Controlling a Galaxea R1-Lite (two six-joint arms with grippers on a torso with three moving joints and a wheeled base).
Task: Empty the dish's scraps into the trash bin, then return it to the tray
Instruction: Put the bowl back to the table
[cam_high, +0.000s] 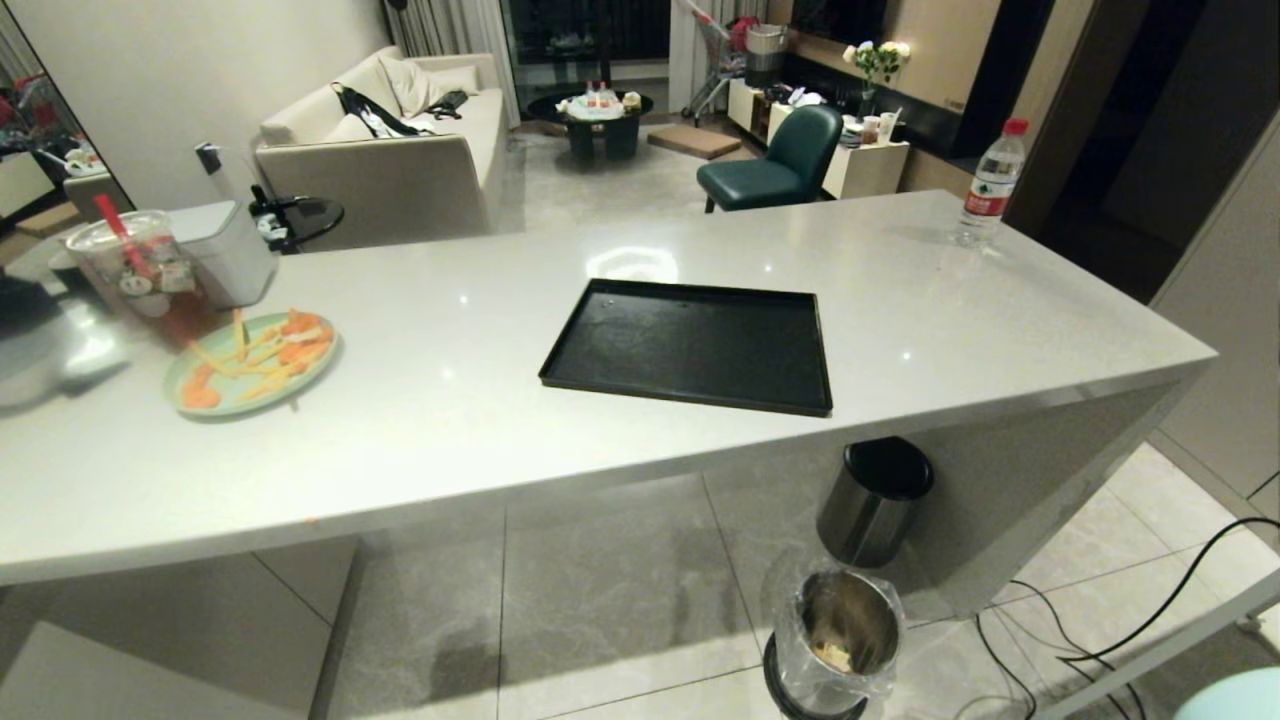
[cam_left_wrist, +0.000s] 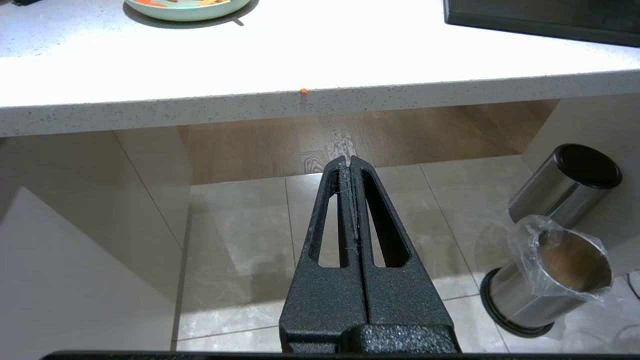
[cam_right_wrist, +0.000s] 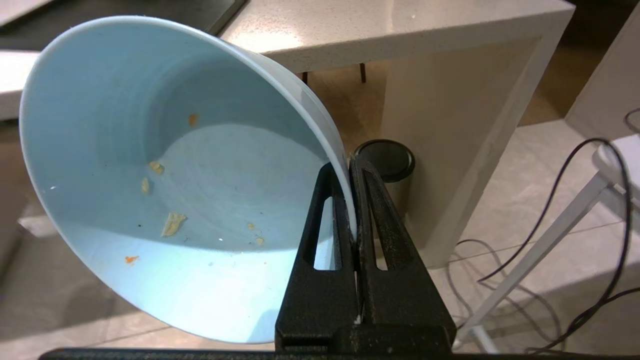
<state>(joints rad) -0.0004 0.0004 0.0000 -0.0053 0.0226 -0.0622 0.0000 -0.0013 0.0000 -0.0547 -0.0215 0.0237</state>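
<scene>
Now the right claw (cam_right_wrist: 354, 200) pinches the blue bowl's (cam_right_wrist: 165, 175) rim; the trash bin (cam_high: 838, 640) stands on the tiled floor (cam_high: 600, 600), the black tray (cam_high: 690, 345) on the white counter (cam_high: 450, 400). Left claw (cam_left_wrist: 348, 165) closed, empty.

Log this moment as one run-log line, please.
phase: dish held, scraps in it | right gripper: shut on dish rim | trash bin: on floor | tray: bare | left gripper: shut, idle
</scene>
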